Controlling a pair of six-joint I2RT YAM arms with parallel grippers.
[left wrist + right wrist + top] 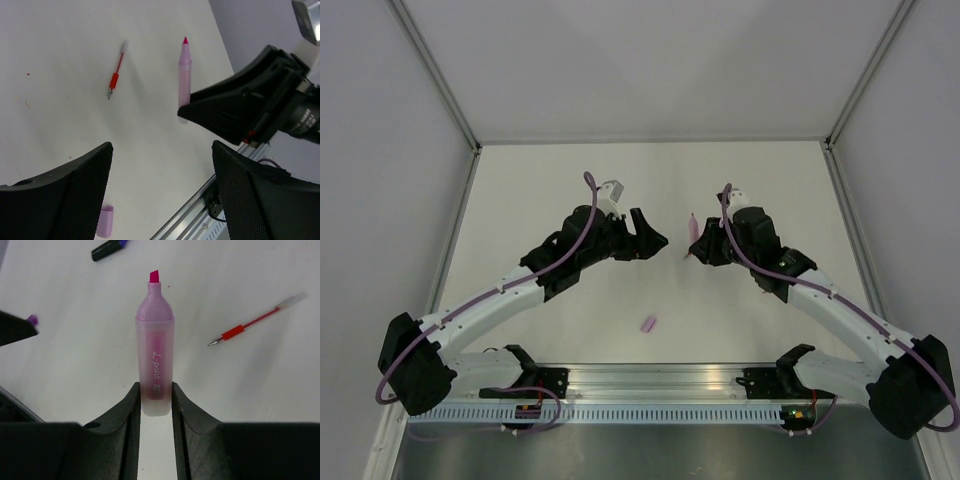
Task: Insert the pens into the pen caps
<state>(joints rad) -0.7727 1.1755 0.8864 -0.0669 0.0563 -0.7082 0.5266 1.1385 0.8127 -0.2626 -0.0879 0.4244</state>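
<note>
From my station, the right gripper (155, 395) was clamped on the lower barrel of the pale pink plastic marker pen (155, 350). The pen's magenta chisel tip was bare and pointed straight away from the fingers. The left gripper (160, 170) faced it from just across the middle of the white tabletop (570, 330), jaws spread wide with nothing between them. The stubby pale pink tube-shaped cap (105, 221) lay on its side on the table, nearer the arm bases than either gripper and apart from both. The thin red pen (255, 322) and the dark purple-black pen (107, 249) lay flat on the table, well apart from each other. In the right wrist view, a small purple speck (32, 319) showed at the tip of a black part at the left edge; I could not tell what it was.
</note>
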